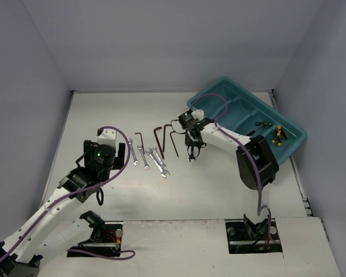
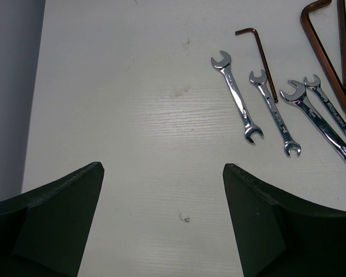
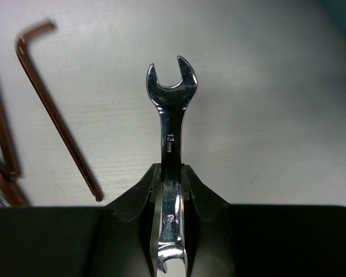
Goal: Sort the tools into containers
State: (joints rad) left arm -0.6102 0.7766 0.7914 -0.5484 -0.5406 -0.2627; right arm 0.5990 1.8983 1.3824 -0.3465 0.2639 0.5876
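At the near left, the left claw (image 2: 162,167) is hovering above the white table (image 1: 104,115), its jaws standing wide with nothing between them. Just beyond it and to its right, four silver wrenches (image 2: 273,112) are lying side by side on the table, running roughly near to far. Further right, the right claw (image 3: 170,168) is pointing down over the table and pinching a fifth wrench (image 3: 170,109) by its shank, with its narrow jaws pressing flat on either side. One open end is sticking out past the fingertips. Whether that end is touching the table, I cannot tell. Just left of this claw, dark L-shaped hex keys (image 2: 325,63) are lying in a loose row, with the wrenches just near of them. At the far right, the teal tray (image 1: 242,88) is sitting at an angle. A yellow-and-black tool (image 1: 278,134) is resting inside near its right end, and a thin dark tool (image 1: 264,123) is lying just left of that; which compartments they are in is not clear
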